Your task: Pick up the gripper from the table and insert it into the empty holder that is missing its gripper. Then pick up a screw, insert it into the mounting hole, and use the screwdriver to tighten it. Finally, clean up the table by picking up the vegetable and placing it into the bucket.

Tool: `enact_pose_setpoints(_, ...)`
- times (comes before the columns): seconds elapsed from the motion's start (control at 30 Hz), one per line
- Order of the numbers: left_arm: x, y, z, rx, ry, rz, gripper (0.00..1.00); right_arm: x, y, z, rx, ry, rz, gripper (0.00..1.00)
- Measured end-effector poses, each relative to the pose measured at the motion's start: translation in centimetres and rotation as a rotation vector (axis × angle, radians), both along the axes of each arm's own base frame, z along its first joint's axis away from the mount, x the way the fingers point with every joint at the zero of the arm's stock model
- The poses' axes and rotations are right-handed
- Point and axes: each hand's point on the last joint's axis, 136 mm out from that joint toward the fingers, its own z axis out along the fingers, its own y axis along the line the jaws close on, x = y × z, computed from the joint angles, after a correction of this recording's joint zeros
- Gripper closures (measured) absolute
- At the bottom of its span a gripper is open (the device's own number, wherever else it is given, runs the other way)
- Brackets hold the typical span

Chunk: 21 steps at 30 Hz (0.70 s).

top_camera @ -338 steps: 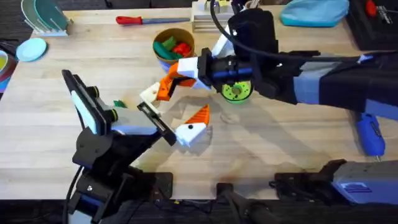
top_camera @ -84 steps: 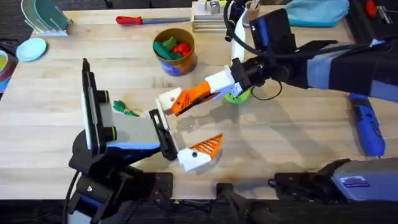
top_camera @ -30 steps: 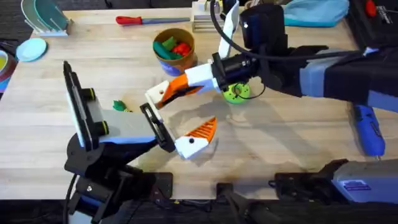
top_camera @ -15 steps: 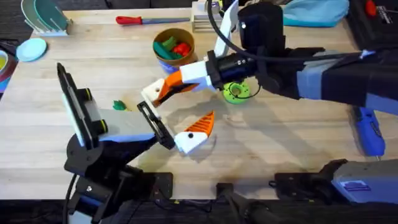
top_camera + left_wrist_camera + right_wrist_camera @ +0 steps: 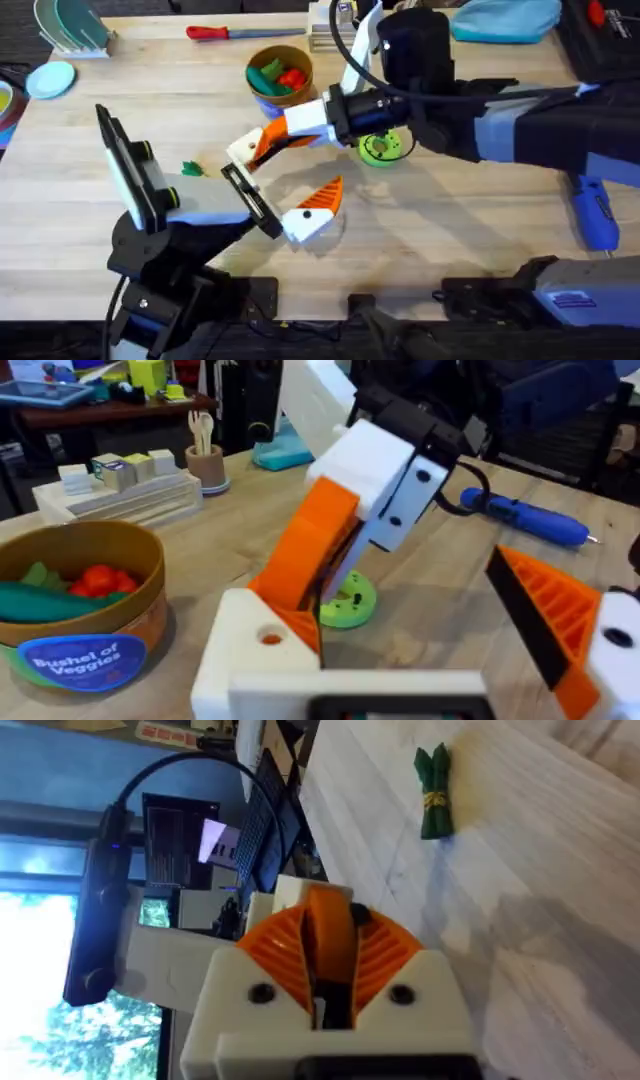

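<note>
Bucket (image 5: 280,80) sits on the desk (image 5: 450,230) toward the far side, tan wall with a blue label reading "Bushel of Veggies" in the left wrist view (image 5: 75,660). Inside it: a green toy piece and a red one, both lying below the rim.

File (image 5: 232,32) lies flat near the far edge of the desk, red handle pointing left, well apart from both arms.

Vegetable (image 5: 192,169) lies on the desk just beside the left arm's wrist; in the right wrist view (image 5: 433,791) it reads as a small green bundle with a yellow band around it.

Green disc (image 5: 380,148) sits on the desk under the right arm, right of the bucket.

Right gripper (image 5: 250,152) reaches across the middle from the right, tip pointing left. Its jaws are pressed together; the right wrist view shows the two orange ribbed pads (image 5: 375,955) meeting on a narrow orange piece between them. Cannot tell whether that piece is the task's gripper block.

Left gripper (image 5: 295,210) points right, below the right one, with its jaws spread: one white finger lies close to the right gripper's tip and the other, orange-padded finger (image 5: 545,615) stands well off to the side. Nothing between them.

A blue screwdriver (image 5: 592,212) lies on the desk at the right edge.
</note>
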Motion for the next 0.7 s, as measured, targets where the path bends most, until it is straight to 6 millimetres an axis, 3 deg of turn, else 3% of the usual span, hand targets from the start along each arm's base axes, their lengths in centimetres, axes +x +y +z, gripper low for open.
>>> enact_pose_setpoints(0.7, -0.12, -0.13, -0.09, 0.009, -0.005, -0.008, 0.009, -0.14, 0.04, -0.10, -0.003, 0.004, 0.003, 0.575)
